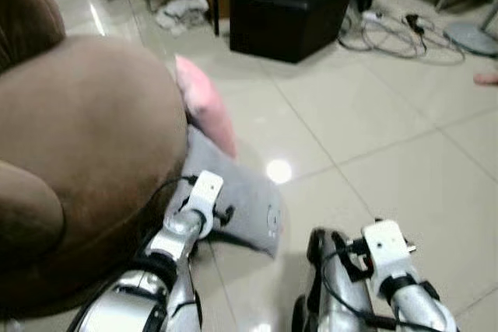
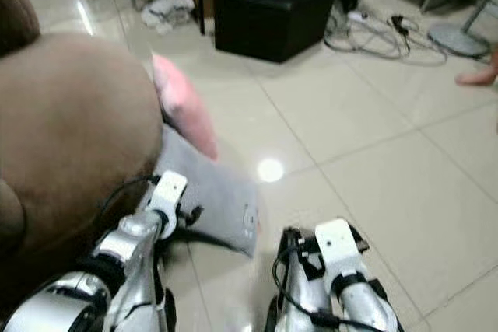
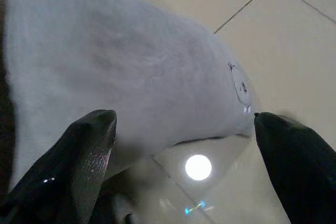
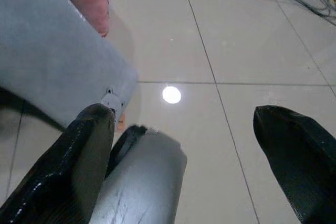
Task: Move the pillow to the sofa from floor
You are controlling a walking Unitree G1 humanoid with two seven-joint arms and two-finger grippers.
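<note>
Floor: pale glossy tiles (image 1: 373,122) with a ceiling light mirrored in them, in a living room.
Left gripper (image 3: 184,156): low beside the sofa, fingers spread wide and holding nothing; they straddle the lower end of the grey pillow (image 1: 233,192), which lies just ahead of them.
Right gripper (image 4: 184,145): also wide open and empty, over bare tile just right of that pillow, not touching it.
Grey pillow: on the floor, leaning against the foot of the brown sofa (image 1: 85,138).
Pink pillow (image 1: 206,103): just behind the grey one, propped against the sofa, also down on the tiles.
Farther off: a black box (image 1: 288,17), cables (image 1: 397,33) and a crumpled cloth (image 1: 180,12).
Progress: nothing lifted yet; grasping, raising and placing on the sofa all remain, by my reading.
</note>
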